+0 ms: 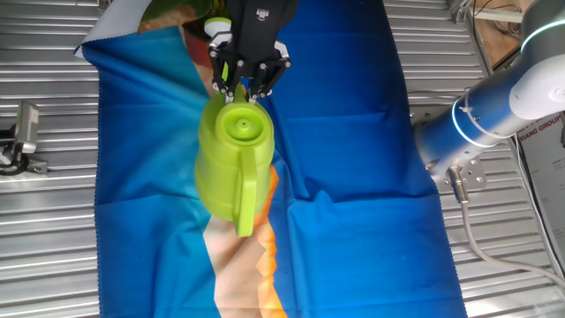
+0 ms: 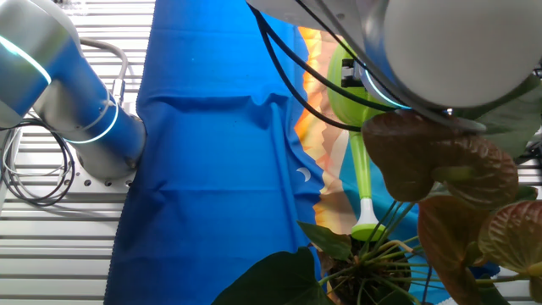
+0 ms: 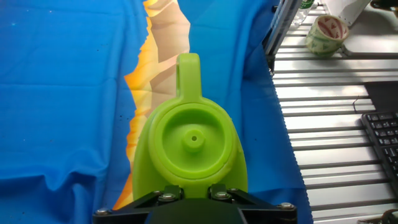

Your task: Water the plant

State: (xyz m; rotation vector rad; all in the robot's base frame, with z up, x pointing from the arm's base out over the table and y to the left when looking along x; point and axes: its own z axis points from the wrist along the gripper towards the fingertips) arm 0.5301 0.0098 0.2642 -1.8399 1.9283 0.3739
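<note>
My gripper (image 1: 245,87) is shut on the lime-green watering can (image 1: 231,159), holding it at the end away from its handle. In the hand view the can (image 3: 193,149) fills the lower middle, with its round cap facing the camera and the gripper (image 3: 193,190) pressed against its near side. In the other fixed view the can's spout (image 2: 362,182) slants down, and its white-tipped rose head sits just over the plant (image 2: 373,267). The plant's large reddish-brown leaves (image 2: 440,165) rise at the right. The arm's white body hides the fingers in that view.
A blue cloth (image 1: 353,177) with an orange and peach panel (image 1: 243,265) covers the slatted metal table (image 1: 44,230). The arm's base (image 1: 472,124) stands at the right. A roll of tape and a keyboard (image 3: 382,137) lie beyond the cloth.
</note>
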